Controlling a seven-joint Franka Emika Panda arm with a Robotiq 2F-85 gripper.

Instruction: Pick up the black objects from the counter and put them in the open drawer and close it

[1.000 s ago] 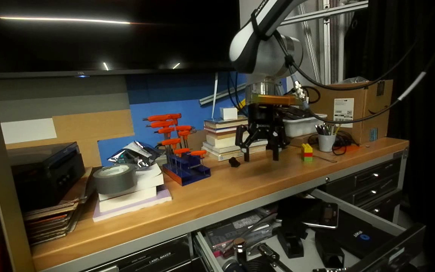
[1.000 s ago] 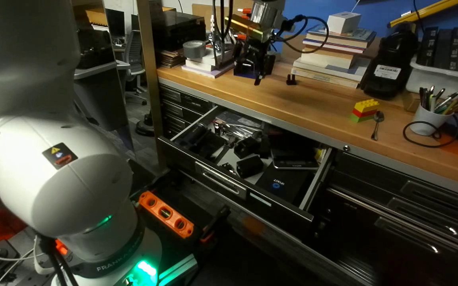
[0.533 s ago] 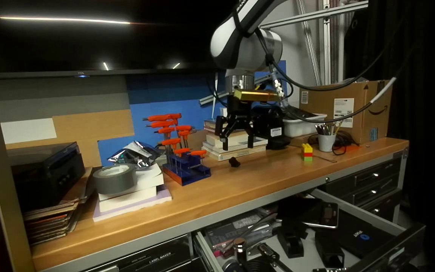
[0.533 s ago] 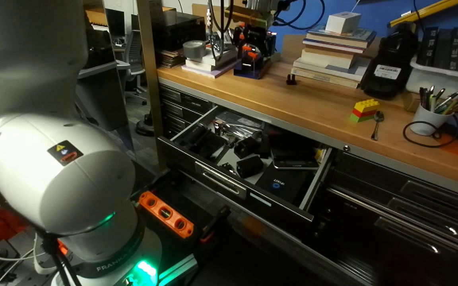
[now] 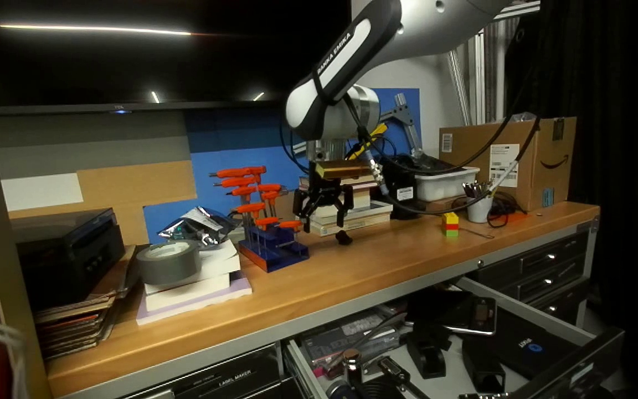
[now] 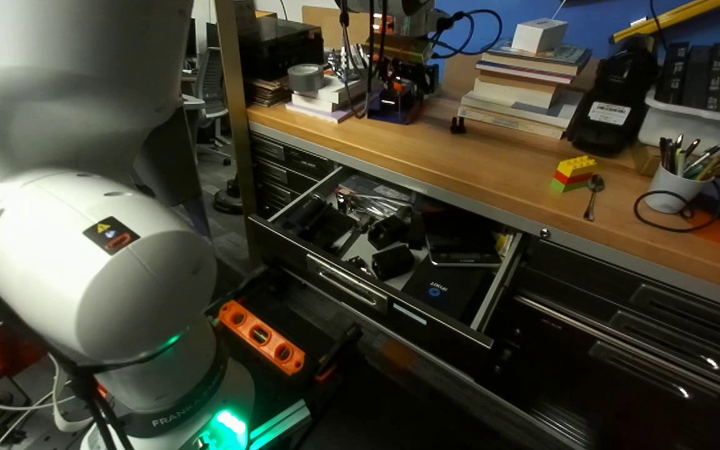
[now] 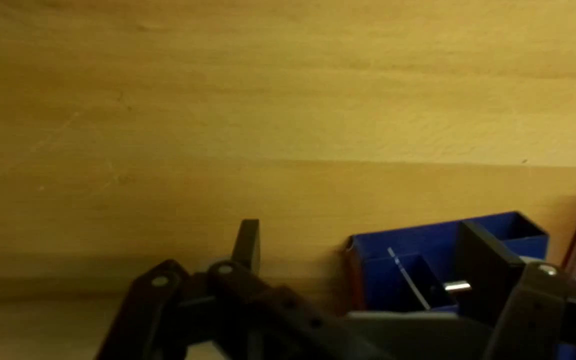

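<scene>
Small black object (image 6: 457, 125), one: on the desk (image 6: 504, 156), just beside the book stack (image 6: 513, 94); exact form too small to tell.
Chunky black blocks (image 6: 392, 261), two: lying in the drawer (image 6: 497, 282), near each other; drawer open.
Jaws of the Franka Panda arm (image 5: 346, 47): apart, pointing down, raised over the desk; in the wrist view a blue tool stand (image 7: 403, 242) shows partly behind one of them.
T-handle hex keys (image 5: 250, 208), orange: set upright in that stand.
Toy brick stack (image 6: 573, 173), yellow, red and green: on the desk beside a spoon (image 6: 595, 182).
Duct tape roll (image 5: 169, 270), grey: on a low pile of books (image 5: 194, 296).
</scene>
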